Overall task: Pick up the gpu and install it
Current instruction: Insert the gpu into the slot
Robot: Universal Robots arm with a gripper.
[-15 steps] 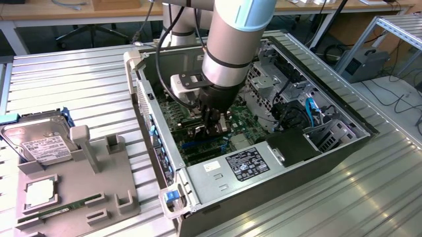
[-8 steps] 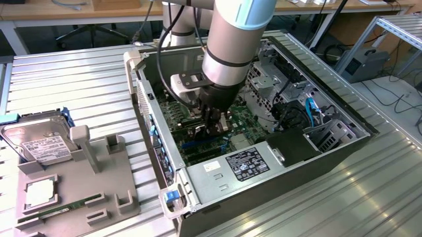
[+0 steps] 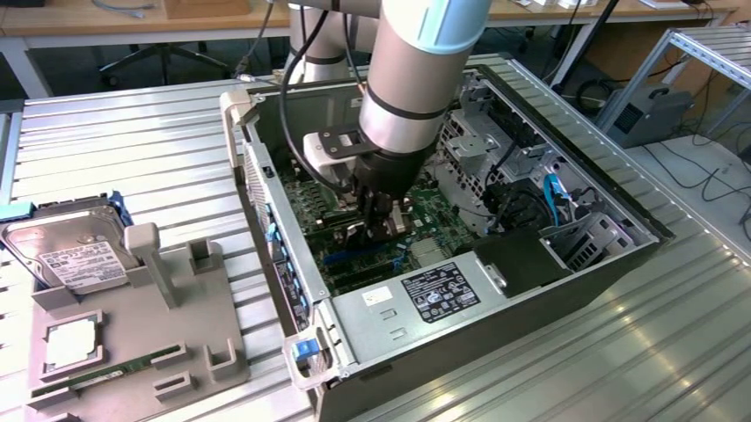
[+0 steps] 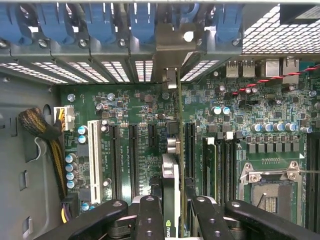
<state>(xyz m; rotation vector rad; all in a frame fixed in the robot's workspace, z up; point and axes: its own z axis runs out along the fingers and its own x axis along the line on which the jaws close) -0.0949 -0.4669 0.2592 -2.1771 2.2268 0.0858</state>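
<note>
Dark green board edge-on between my fingers: that is the gpu (image 4: 176, 200), and my end effector (image 4: 172, 212) is clamped narrow on it, one black finger (image 4: 150, 217) on each face. I hold the card upright over the motherboard (image 4: 145, 115), its silver bracket (image 4: 172, 47) reaching to the slotted rear wall of the computer case (image 3: 516, 290), where blue clips (image 4: 142, 22) line the openings. The card's lower edge runs along a black expansion slot (image 4: 190, 150), though I cannot tell whether it is seated or just above it. Beside that slot lie more black slots and one white slot (image 4: 93, 160); the bare CPU socket (image 4: 270, 192) sits further across the board.

In the exterior view my arm (image 3: 405, 97) drops into the open case at the centre. The power supply (image 3: 423, 294) with its label lies at about six o'clock from my end effector (image 3: 378, 230). At nine o'clock, out on the ribbed metal worktop (image 3: 129, 149), a grey holder tray (image 3: 141, 352) carries the silver hard drive (image 3: 70, 255), a processor (image 3: 73, 345) and a narrow RAM stick (image 3: 112, 367).
</note>
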